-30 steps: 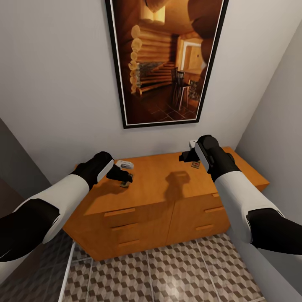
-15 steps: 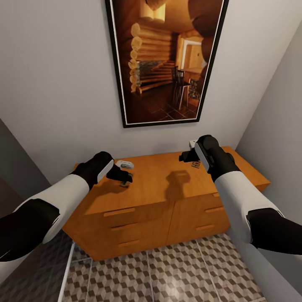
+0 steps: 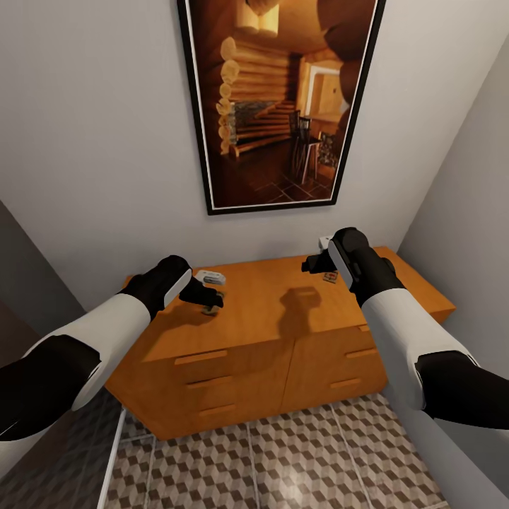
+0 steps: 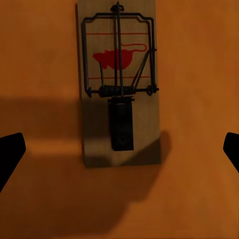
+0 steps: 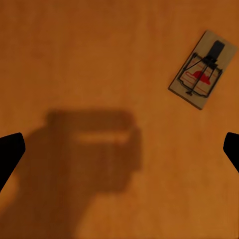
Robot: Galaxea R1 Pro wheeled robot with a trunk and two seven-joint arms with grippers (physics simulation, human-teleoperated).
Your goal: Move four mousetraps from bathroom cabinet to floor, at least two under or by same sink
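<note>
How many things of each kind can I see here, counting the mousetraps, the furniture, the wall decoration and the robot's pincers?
mousetraps, both lying on the cabinet top: 2
cabinet: 1
framed picture: 1
left pincer and right pincer, both open: 2
Total: 6

1. Left arm reaches forward, white forearm and black wrist; left gripper (image 3: pixel 210 300) points down, jaws spread wide, black fingertips (image 4: pixel 10 154) well apart.
2. Right arm extends forward; right gripper (image 3: pixel 318 265) hangs with jaws parted wide, fingertips (image 5: pixel 9 149) well apart.
</note>
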